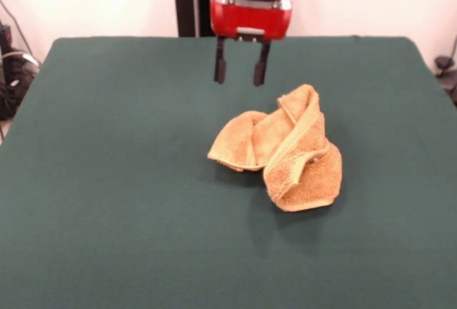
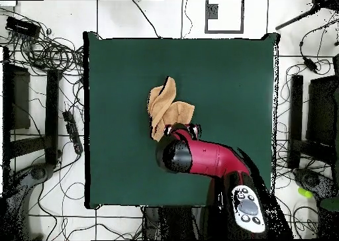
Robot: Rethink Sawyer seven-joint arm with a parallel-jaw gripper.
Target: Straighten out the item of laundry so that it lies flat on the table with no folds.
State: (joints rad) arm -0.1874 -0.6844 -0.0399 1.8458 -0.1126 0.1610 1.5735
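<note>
The orange-tan terry towel (image 1: pixel 284 153) lies crumpled and folded over itself a little right of the middle of the dark green table (image 1: pixel 114 180). It also shows in the overhead view (image 2: pixel 167 108), bunched in several folds. My gripper (image 1: pixel 241 72) hangs above the table behind and to the left of the towel, apart from it. Its two black fingers (image 1: pixel 221 63) stand spread and hold nothing. In the overhead view the red gripper (image 2: pixel 183 130) sits just below the towel's near edge.
The table's edges (image 2: pixel 87 119) are ringed by cables and dark equipment on a white floor (image 2: pixel 46 59). The robot's pedestal (image 1: pixel 193 2) stands behind the table's far edge.
</note>
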